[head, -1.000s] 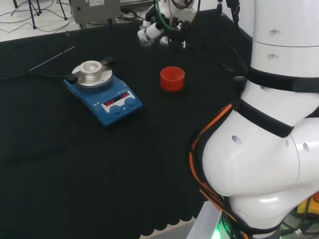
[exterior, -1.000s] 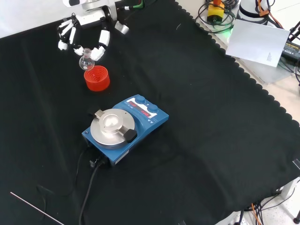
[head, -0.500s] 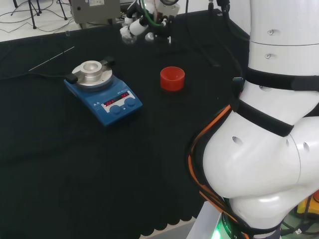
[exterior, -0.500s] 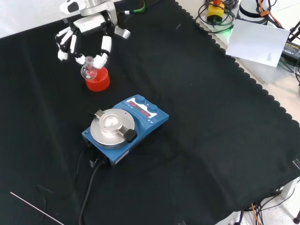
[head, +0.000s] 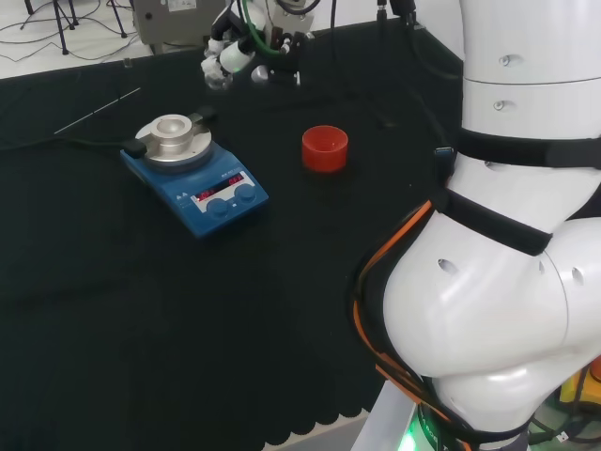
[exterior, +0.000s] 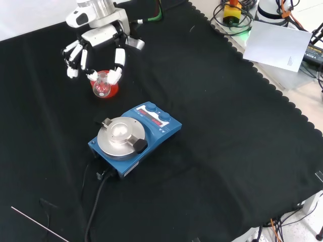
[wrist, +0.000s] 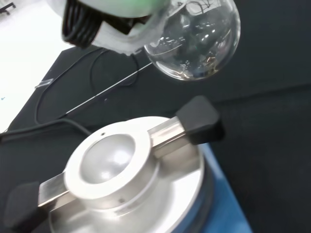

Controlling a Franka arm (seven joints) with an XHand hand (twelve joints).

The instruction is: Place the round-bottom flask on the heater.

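Observation:
A small clear round-bottom flask [exterior: 102, 85] hangs in the air, pinched at its neck by the hand [exterior: 96, 43]. In the front view it overlaps the red ribbed stand [exterior: 112, 90]. The wrist view shows the flask's bulb [wrist: 197, 41] close up, above and apart from the heater's round metal plate [wrist: 112, 170]. The blue heater [exterior: 133, 136] sits mid-cloth; its plate [head: 174, 132] has a shallow bowl in its centre. In the head view the hand [head: 230, 52] hovers beyond the heater, with the empty red stand [head: 325, 148] to the right.
A black cable [exterior: 93, 201] runs from the heater toward the front edge in the front view. A thin rod [head: 97, 110] lies on the cloth beyond the heater in the head view. The arm's white links [head: 507, 263] stand at the right of that view.
The hand has carried the flask away from above the red stand toward the heater, leftward in the head view and lower in the front view. Heater and stand stayed put.

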